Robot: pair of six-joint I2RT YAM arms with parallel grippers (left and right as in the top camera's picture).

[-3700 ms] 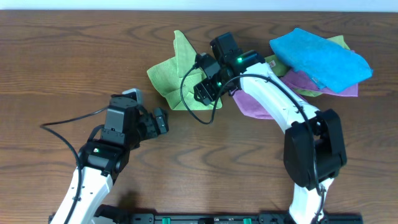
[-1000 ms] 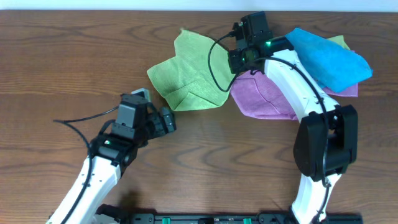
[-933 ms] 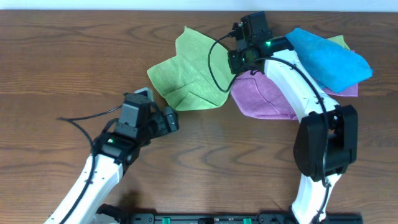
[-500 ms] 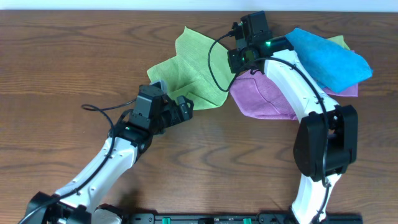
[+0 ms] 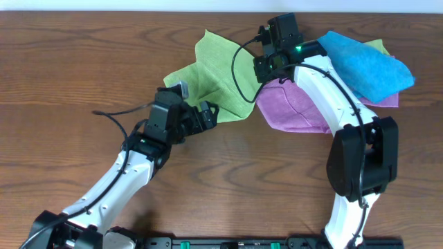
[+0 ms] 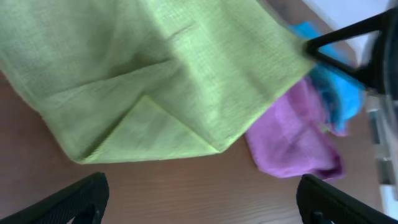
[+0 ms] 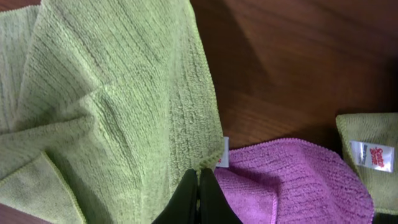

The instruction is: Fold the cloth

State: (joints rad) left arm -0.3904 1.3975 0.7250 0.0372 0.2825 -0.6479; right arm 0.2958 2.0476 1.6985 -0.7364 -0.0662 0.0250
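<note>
Two arms work at one cloth (image 5: pixel 218 72), the lime-green one, which lies rumpled and half spread on the table (image 5: pixel 69 69) toward the far side, its right edge just beside a purple cloth (image 5: pixel 291 111) and its near corner doubled over on itself in a loose flap. Our left gripper (image 5: pixel 210 115) hangs at that near corner with its fingers spread wide, nothing between them. Our right gripper (image 7: pixel 199 186) sits at the far right edge of the cloth with its fingers pressed together; whether a bit of the hem is nipped between them we cannot tell. We judge the main risk to be at the flap: if the left fingers close there they may catch only the upper layer, and a lift would then unroll the corner instead of carrying the edge across. A low approach could also shove the soft fabric into a bunch. On the right, the purple cloth lies so close that a pull might drag it along, and creases would leave any fold crooked.
</note>
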